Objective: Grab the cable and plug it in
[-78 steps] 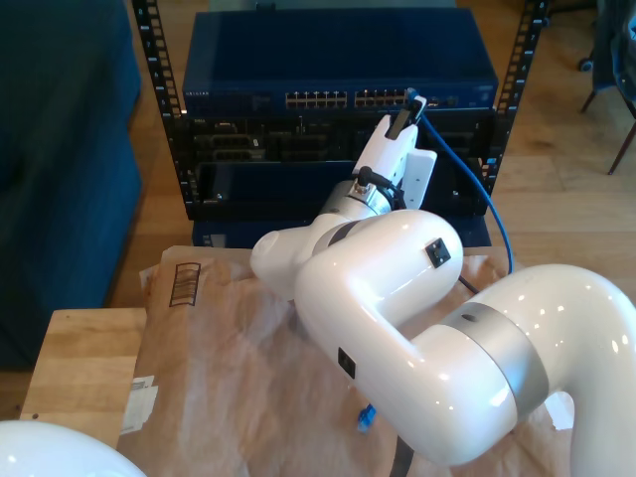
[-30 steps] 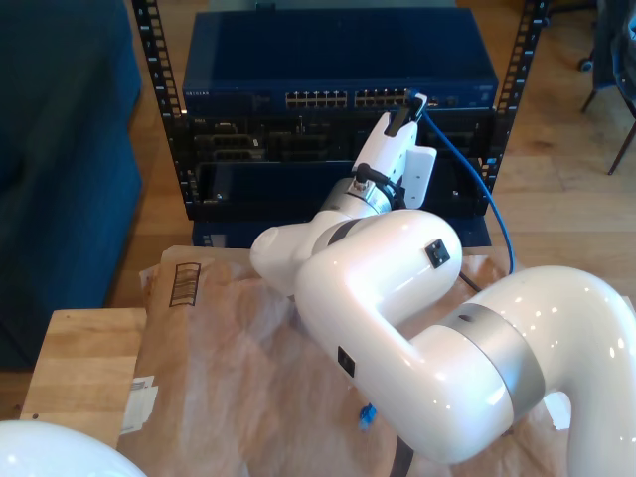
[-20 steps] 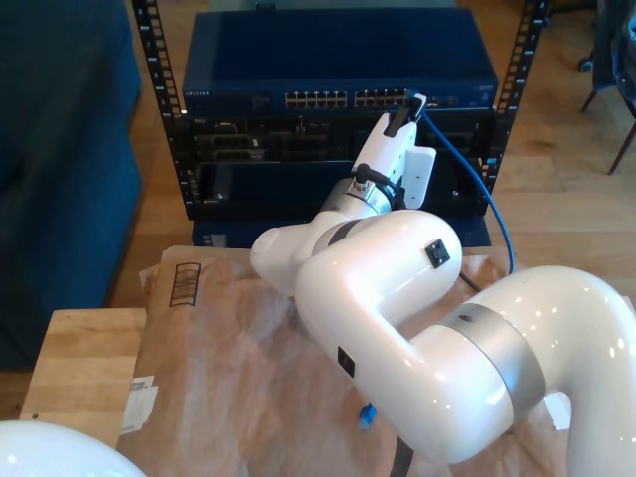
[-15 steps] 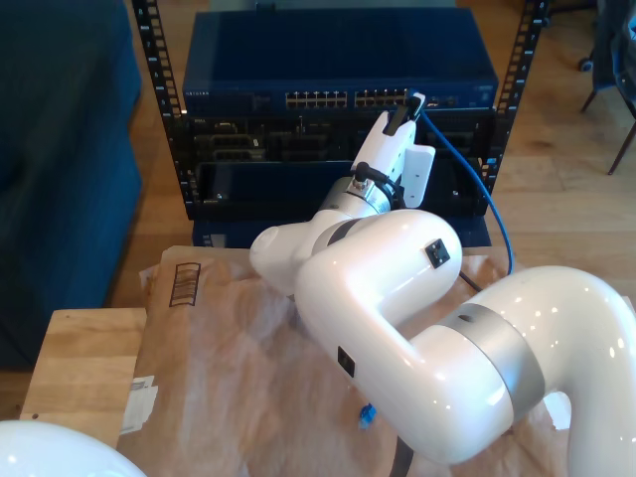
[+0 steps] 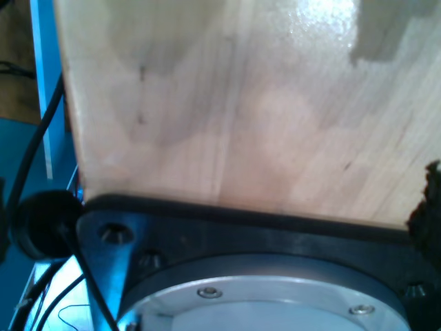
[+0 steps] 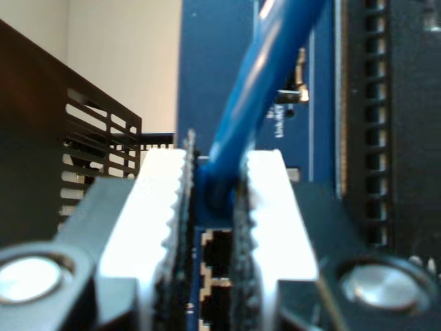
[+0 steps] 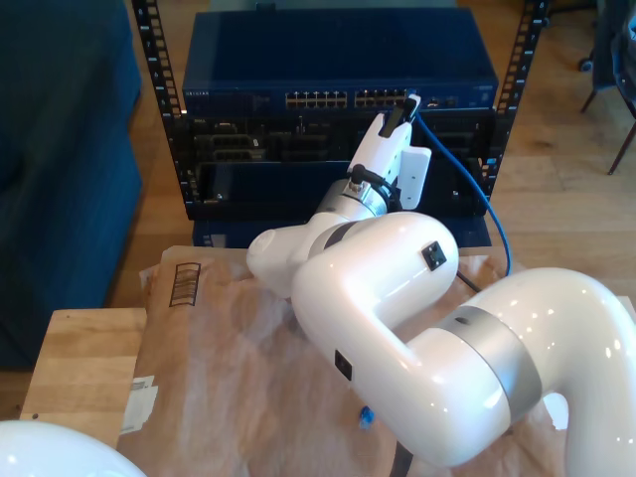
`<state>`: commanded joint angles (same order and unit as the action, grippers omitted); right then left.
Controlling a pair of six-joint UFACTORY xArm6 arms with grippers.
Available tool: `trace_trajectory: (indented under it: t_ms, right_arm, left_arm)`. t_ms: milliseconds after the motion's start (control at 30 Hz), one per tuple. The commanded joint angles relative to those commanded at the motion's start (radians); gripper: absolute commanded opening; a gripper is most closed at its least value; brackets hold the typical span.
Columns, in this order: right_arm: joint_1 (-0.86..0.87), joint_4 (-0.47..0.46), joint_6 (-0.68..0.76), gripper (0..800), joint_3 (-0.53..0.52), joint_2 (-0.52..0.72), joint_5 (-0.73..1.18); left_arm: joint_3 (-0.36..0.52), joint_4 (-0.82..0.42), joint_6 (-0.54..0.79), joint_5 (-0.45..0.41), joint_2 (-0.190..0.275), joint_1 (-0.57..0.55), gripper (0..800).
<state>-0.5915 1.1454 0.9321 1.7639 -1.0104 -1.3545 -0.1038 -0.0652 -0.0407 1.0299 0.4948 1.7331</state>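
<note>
At switch ports, cable (image 6: 241,103) (clamped), nudged closer

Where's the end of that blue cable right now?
The cable end is pinched in my second gripper right at the blue switch's row of ports, towards the exterior view's right end of that row.

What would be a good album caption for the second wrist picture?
My second gripper pinches the blue cable just in front of the switch's ports.
</note>
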Motion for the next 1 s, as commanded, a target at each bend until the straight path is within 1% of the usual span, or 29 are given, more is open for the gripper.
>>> trace_trajectory:
  t_ms: [100, 267, 433, 500, 533, 567, 633, 667, 733, 833, 967, 1000]
  right_arm:
    - [0.002, 0.0, 0.0, 0, 0.011, -0.005, 0.002]
    - [0.002, -0.002, -0.021, 0, 0.064, -0.021, 0.002]
    - [-0.002, -0.002, -0.02, 2, 0.066, -0.021, 0.003]
    - [-0.003, -0.002, -0.018, 93, 0.06, -0.02, 0.003]
    - [-0.005, -0.002, -0.017, 124, 0.058, -0.02, 0.003]
    - [-0.008, -0.002, -0.017, 183, 0.057, -0.021, 0.002]
    - [-0.008, 0.0, -0.017, 209, 0.048, -0.023, 0.0]
    - [-0.006, 0.0, -0.017, 236, 0.037, -0.017, 0.0]
    - [-0.006, 0.0, -0.017, 255, 0.006, -0.005, 0.0]
    - [-0.008, 0.009, -0.017, 276, -0.075, 0.054, 0.0]
    - [-0.008, 0.035, -0.012, 297, -0.261, 0.181, 0.005]
    - [-0.006, 0.038, -0.012, 321, -0.316, 0.218, 0.008]
  left_arm:
    - [0.0, 0.0, 0.0, 0.0, 0.0, 0.0, 800]
    - [0.0, 0.0, 0.0, 0.0, 0.0, 0.0, 800]
    - [0.0, 0.0, 0.0, 0.0, 0.0, 0.0, 800]
    - [0.0, 0.0, 0.0, 0.0, 0.0, 0.0, 800]
    - [0.0, 0.0, 0.0, 0.0, 0.0, 0.0, 800]
    - [0.0, 0.0, 0.0, 0.0, 0.0, 0.0, 800]
    - [0.0, 0.0, 0.0, 0.0, 0.0, 0.0, 800]
    - [0.0, 0.0, 0.0, 0.0, 0.0, 0.0, 800]
    - [0.0, 0.0, 0.0, 0.0, 0.0, 0.0, 800]
    - [0.0, 0.0, 0.0, 0.0, 0.0, 0.0, 800]
    - [0.0, 0.0, 0.0, 0.0, 0.0, 0.0, 800]
    - [0.0, 0.0, 0.0, 0.0, 0.0, 0.0, 800]
